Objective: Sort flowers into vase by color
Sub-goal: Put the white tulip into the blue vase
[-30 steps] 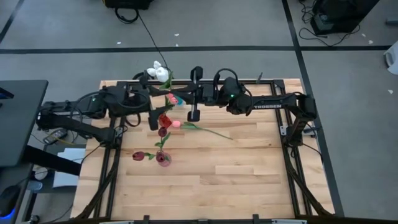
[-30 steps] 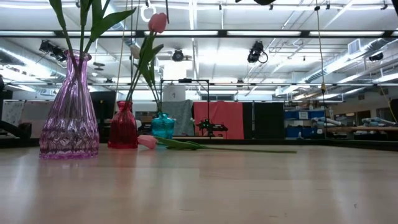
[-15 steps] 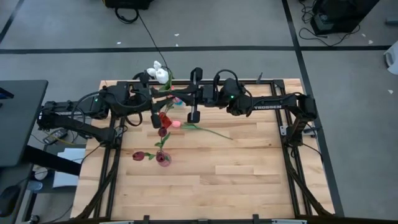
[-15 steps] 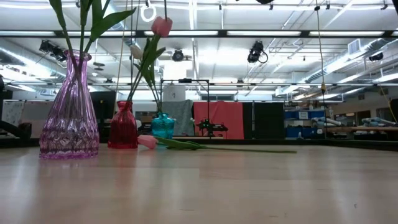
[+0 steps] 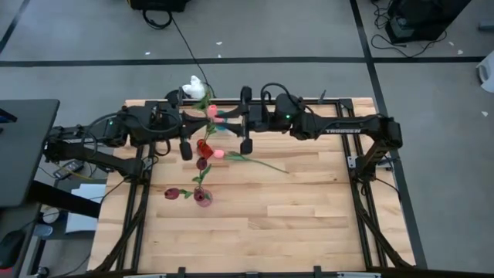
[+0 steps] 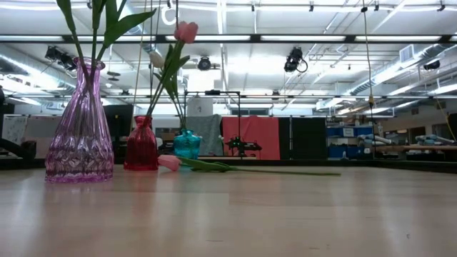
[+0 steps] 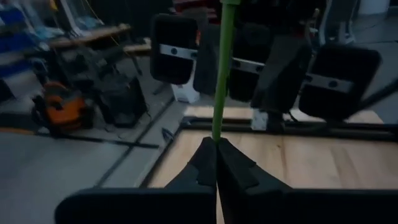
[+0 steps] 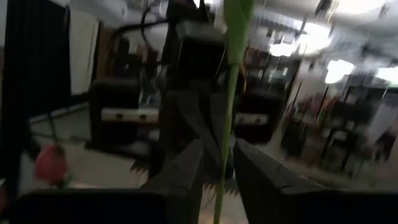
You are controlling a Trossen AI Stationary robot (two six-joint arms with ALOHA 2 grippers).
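A white tulip is up in the air between my two arms, above the vases at the far left. My left gripper is shut on its green stem. My right gripper faces it from the right, open, with one finger on either side of the same stem. I cannot tell whether it touches the stem. A pink tulip lies flat on the table. A purple vase holds a dark red tulip. My left gripper pinches the tulip's thin green stem between its two fingertips, which come in level from the table's left. The stem runs straight on past the fingertips, across the front of the right gripper. Its lower end is hidden.
A red vase and a teal vase stand behind the purple one. The white tulip leans out over the far edge. The lying tulip's stem stretches toward the table's middle. The near half of the wooden table is bare.
My right arm has drawn back a little toward the table's right edge. The white tulip's head has shifted slightly toward the far edge and stays up in the air.
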